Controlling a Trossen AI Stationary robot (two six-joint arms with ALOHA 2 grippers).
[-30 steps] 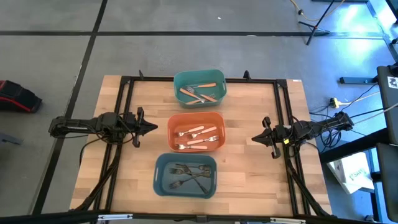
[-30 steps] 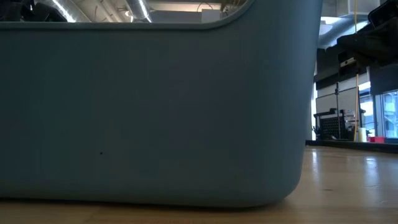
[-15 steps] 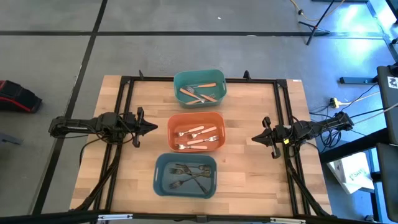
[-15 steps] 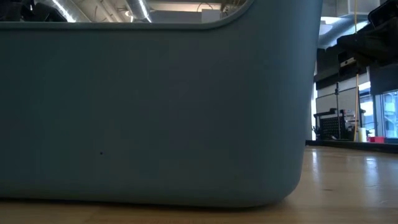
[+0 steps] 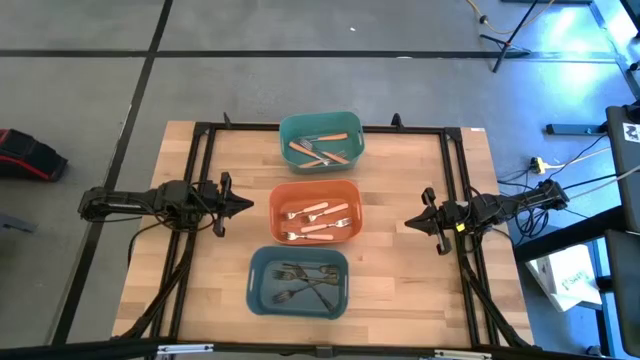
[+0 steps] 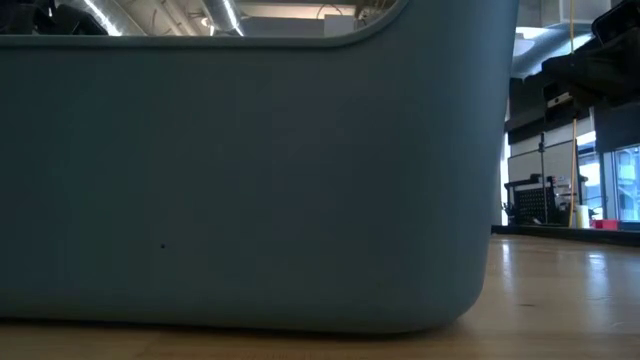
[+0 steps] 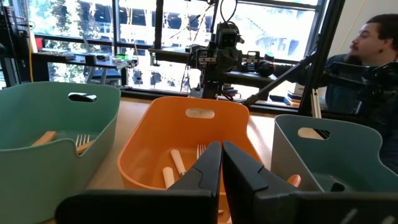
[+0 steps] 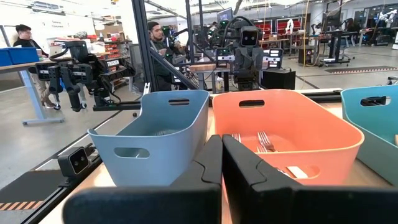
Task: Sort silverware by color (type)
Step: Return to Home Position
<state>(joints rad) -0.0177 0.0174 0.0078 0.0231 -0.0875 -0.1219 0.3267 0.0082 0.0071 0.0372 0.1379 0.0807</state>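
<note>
**All forks binned; both grippers face the orange bin from opposite sides, empty**

- Room: grey floor around the table, cables and stands off the right arm's side. A person [image 7: 367, 62] sits beyond the table in the left wrist view.
- Table [image 5: 400, 190]: pale wood, black frame rails. No loose fork shows on the bare wood.
- Bins: the orange bin [image 5: 272, 212] is the middle of a row of three. The teal bin [image 5: 284, 130] is just beyond its far end and the blue-grey bin [image 5: 253, 285] just beyond its near end.
- Left gripper [image 5: 243, 206]: just off the orange bin's left wall, pointing at it, fingers together on nothing.
- Right gripper [image 5: 410, 222]: off the orange bin's right wall with a wider gap, pointing back at it, fingers together on nothing. The left is slightly the nearer.
- Silverware: cream-handled forks [image 5: 318, 222] lie inside the orange bin, long axes roughly along the line between the grippers. Brown-handled forks [image 5: 322, 148] lie in the teal bin, and dark metal forks [image 5: 308, 280] lie crossed in the blue-grey bin.
- Judgement: sorting looks finished, so any coming move is a retreat from the orange bin, not a reach.
</note>
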